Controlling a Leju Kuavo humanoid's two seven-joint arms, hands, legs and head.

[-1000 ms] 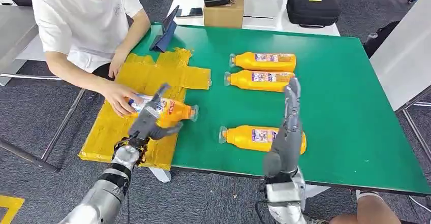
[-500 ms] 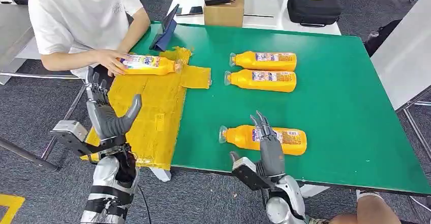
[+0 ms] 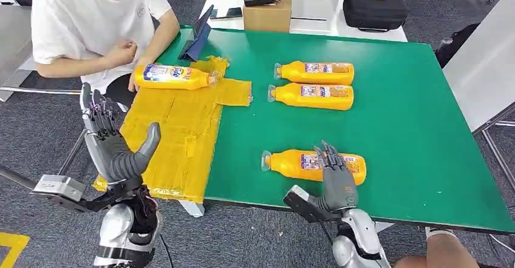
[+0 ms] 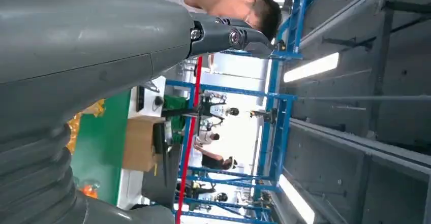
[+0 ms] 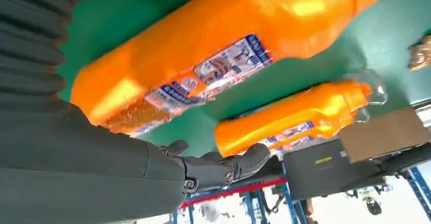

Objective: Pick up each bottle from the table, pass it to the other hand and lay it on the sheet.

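Covering most of the head view, a green table (image 3: 395, 128) is seen with a crumpled yellow sheet (image 3: 176, 134) spread over its left end and hanging past the near edge. One orange bottle (image 3: 173, 76) is laid on its side at the far end of the sheet, just beside a seated person (image 3: 91, 19) in a white shirt. Two more bottles (image 3: 314, 73) (image 3: 311, 96) are laid side by side near the middle of the table, caps pointing left. A fourth bottle (image 3: 303, 164) is laid close to the near edge. The right hand (image 3: 337, 177) is placed over this bottle with its fingers spread; whether they touch it cannot be told, and nothing is gripped. The left hand (image 3: 112, 143) is held upright off the table's left end, fingers apart, and nothing is held in it. A dark tablet (image 3: 197, 37) is propped at the far left corner. Beyond the table, a cardboard box (image 3: 267, 16) and a black case (image 3: 373, 10) are set on a white surface. Grey carpet (image 3: 36, 128) is seen around the table. Blue metal racking (image 4: 274, 132) is seen in the left wrist view.
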